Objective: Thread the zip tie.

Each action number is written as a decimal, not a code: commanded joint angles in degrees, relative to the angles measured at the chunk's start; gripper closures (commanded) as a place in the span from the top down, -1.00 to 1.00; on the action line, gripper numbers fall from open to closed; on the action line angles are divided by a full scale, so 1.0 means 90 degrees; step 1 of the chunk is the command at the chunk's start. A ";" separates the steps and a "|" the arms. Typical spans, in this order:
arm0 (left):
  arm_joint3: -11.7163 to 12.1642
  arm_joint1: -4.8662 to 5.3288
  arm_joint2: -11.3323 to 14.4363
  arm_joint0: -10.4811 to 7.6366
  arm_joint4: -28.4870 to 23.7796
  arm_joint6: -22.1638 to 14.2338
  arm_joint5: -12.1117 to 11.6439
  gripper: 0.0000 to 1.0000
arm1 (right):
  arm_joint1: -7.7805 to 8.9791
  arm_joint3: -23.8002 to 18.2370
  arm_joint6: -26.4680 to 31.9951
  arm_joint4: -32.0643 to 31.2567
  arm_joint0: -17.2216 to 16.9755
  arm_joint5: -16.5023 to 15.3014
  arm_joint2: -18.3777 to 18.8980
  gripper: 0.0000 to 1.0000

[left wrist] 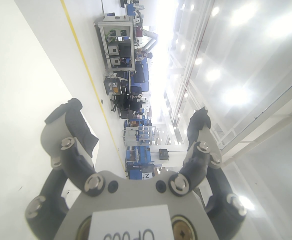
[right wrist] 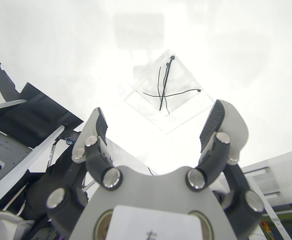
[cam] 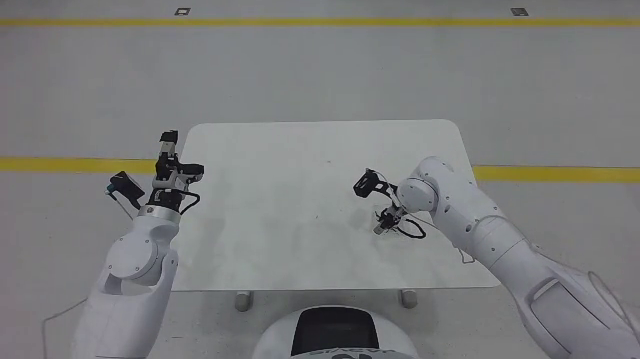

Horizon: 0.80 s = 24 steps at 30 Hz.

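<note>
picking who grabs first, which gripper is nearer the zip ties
Right. The right gripper hangs open over the table, zip ties just ahead of it; the left gripper is at the table's edge, aimed out at the room.

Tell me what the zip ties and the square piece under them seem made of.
Zip ties: thin black plastic, probably nylon, matte; the strands bend in curves. Square piece: clear plastic or acrylic, perhaps glass; the white table shows through.
</note>
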 commanded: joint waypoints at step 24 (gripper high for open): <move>0.0000 0.0000 0.0000 0.0000 0.0000 0.0000 0.0000 1.00 | 0.0084 0.0091 -0.0515 -0.0045 -0.0022 0.0000 -0.0002 -0.08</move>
